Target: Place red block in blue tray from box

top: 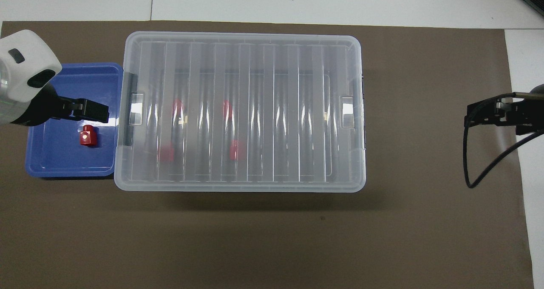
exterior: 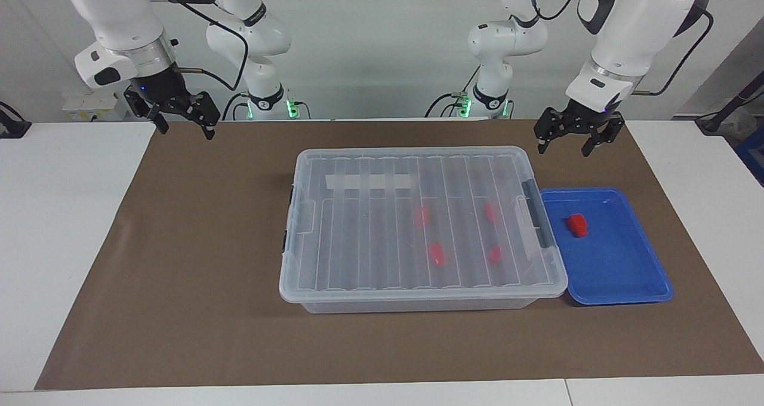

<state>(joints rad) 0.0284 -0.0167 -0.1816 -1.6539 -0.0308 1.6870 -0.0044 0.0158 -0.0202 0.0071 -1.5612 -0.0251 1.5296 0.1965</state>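
Note:
One red block (exterior: 577, 225) lies in the blue tray (exterior: 621, 274), in the part nearer the robots; it also shows in the overhead view (top: 88, 136) in the tray (top: 55, 159). The clear box (exterior: 358, 245) stands beside the tray with its ribbed lid shut; several more red blocks (exterior: 437, 254) show through the lid. The box also shows in the overhead view (top: 263, 110). My left gripper (exterior: 563, 149) is open and empty, raised over the mat by the tray's edge nearest the robots; it also shows in the overhead view (top: 85, 109). My right gripper (exterior: 185, 132) is open and empty, raised at the right arm's end of the mat.
A brown mat (exterior: 197, 263) covers the middle of the white table. A dark grey latch handle (exterior: 535, 215) sits on the box end next to the tray. A black cable (top: 471, 170) hangs from the right wrist.

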